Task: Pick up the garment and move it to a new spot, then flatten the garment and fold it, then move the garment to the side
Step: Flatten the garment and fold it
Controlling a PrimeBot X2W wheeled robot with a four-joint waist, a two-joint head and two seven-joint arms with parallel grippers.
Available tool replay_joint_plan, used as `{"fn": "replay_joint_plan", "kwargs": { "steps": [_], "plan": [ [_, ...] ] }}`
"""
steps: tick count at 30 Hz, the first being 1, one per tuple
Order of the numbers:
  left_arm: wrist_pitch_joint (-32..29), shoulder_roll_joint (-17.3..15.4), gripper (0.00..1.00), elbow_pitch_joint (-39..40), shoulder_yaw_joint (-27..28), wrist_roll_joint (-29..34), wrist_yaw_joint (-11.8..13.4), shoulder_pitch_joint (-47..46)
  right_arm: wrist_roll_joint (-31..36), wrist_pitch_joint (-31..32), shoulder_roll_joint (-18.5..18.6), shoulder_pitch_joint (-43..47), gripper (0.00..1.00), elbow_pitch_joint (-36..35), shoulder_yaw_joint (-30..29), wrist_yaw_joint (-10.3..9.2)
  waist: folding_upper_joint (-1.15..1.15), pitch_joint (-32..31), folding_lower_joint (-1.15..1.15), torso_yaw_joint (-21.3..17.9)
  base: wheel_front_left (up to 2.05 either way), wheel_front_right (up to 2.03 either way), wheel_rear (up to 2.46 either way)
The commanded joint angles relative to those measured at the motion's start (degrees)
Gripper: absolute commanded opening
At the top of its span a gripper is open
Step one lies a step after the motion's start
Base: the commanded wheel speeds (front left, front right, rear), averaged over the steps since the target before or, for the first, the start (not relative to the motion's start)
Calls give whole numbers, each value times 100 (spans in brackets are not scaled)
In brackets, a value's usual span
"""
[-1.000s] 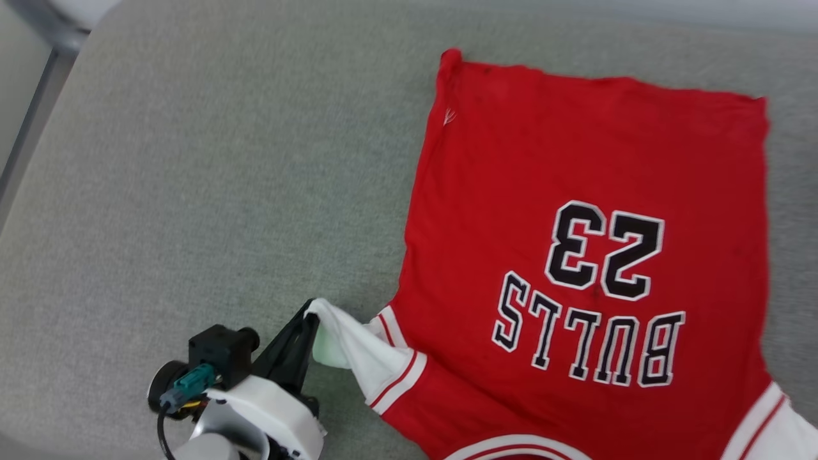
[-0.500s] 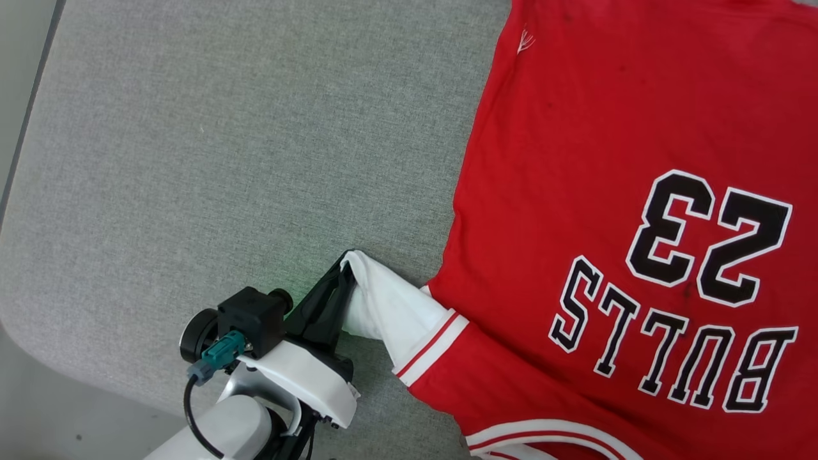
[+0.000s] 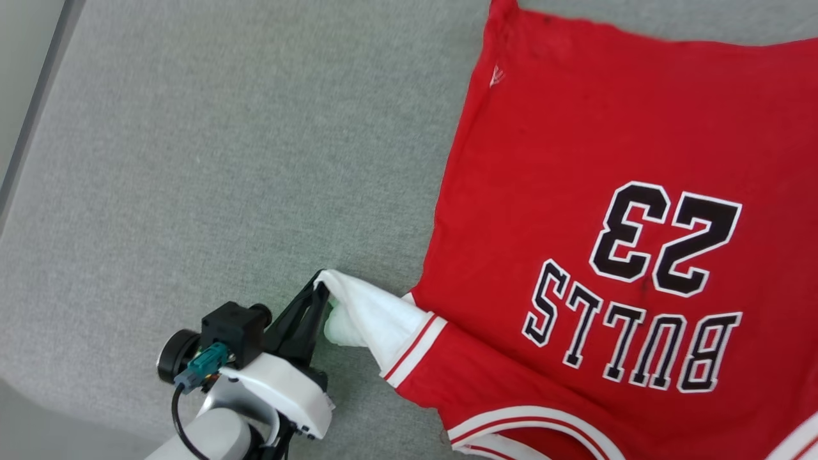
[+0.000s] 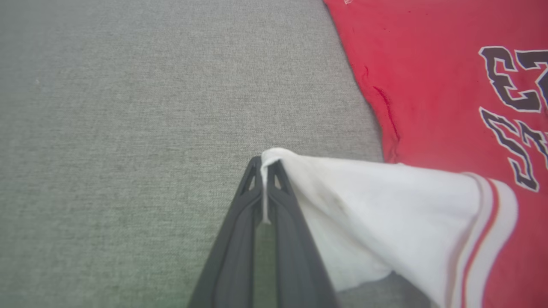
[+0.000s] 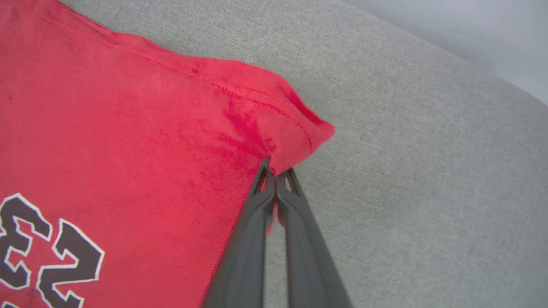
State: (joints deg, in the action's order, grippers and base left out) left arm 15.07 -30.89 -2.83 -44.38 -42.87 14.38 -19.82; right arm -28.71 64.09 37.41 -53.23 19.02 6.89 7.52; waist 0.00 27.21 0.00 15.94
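The garment, a bright red T-shirt with white sleeves and black "BULLS 23" lettering, lies spread on the grey cushion, collar toward me. My left gripper is shut on the tip of the white sleeve, lifting it a little; the left wrist view shows the white cloth pinched between the two dark fingers. In the right wrist view my right gripper is shut on the red side edge of the garment, just below the far hem corner.
Grey fabric cushion stretches wide to the left of the shirt. Its left edge meets a pale floor strip. In the right wrist view the cushion's far edge runs along a pale wall.
The head camera has swung about, shifting the whole picture. The left gripper keeps its hold on the white sleeve. The shirt's lay looks unchanged.
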Motion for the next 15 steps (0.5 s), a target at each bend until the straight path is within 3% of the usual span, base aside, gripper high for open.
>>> {"fn": "replay_joint_plan", "kwargs": {
  "steps": [1, 7, 15],
  "plan": [
    [13, -54, 0, -1, 28, -20, 38, 114, -87, -96, 140, 173, 0, -51, 76, -6, 0, -361, 0, -259, 0, 0, 0],
    [-8, -255, 0, 40, 91, -124, 139, 427, -767, -502, 695, 1104, 0, -428, 308, -6, 0, -941, 0, -608, 0, 0, 0],
    [-18, -469, 0, 167, 164, -275, 307, 880, -1513, -972, 1140, 3139, 0, -1235, 31, -6, 0, -1464, 0, -974, 0, 0, 0]
  ]
}}
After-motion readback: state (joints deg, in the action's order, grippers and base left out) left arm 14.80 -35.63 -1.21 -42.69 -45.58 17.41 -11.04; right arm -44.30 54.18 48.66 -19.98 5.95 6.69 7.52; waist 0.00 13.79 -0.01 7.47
